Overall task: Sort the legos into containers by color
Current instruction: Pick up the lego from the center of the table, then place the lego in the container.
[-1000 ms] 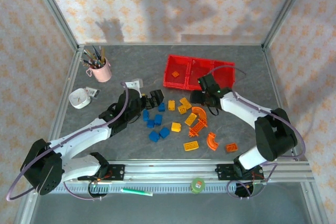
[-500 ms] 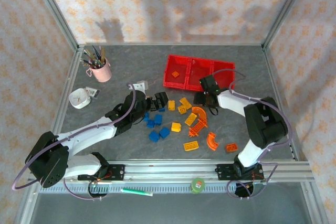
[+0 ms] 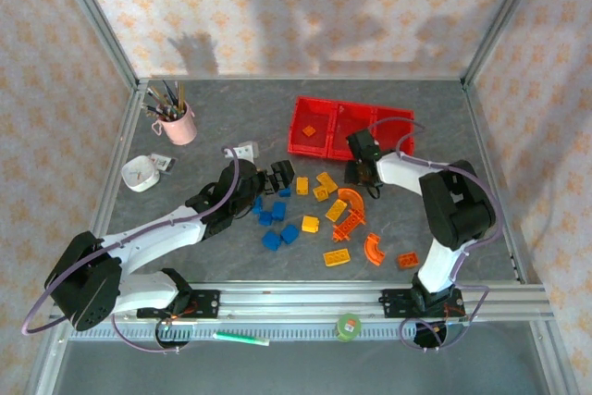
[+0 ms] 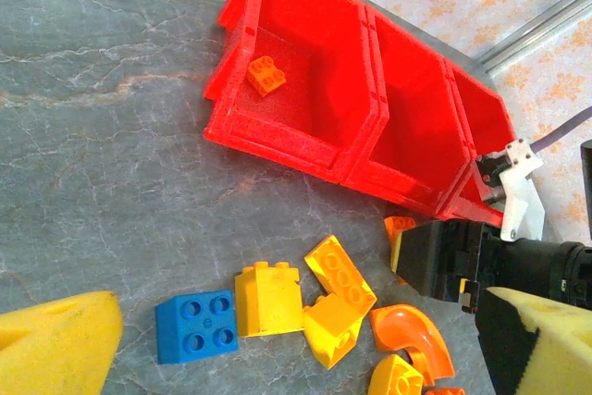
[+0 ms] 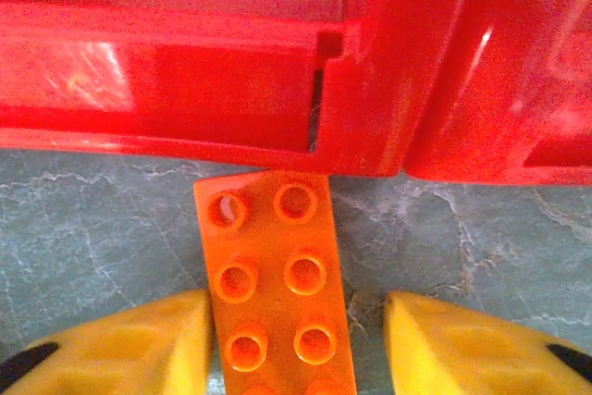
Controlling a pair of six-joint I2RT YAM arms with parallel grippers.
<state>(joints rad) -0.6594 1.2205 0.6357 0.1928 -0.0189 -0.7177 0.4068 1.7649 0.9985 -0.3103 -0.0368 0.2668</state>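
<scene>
1. The right gripper (image 5: 294,339) sits low against the near wall of the containers (image 4: 277,141), in front of the seam where two bins join.
2. A flat orange brick (image 5: 273,275) lies studs up between its pads. Its far end reaches the foot of the containers' wall; whether it tucks under the lip cannot be told.
3. The claw is not clamped. One pad is at the brick's long side, and the other stands just off it with bare table between.
4. Judgement: the step in hand is the pinch on this brick. It would go best with both pads square on the long sides and set low, since the brick is thin.
5. The brick should come away from the wall before it rises, or the rim may catch it.
6. The likely drop is the end bin holding one orange piece (image 4: 265,75).
7. The left gripper (image 3: 277,176) hangs wide open and holds nothing, above the loose legos (image 3: 305,219) on the containers' near side.
</scene>
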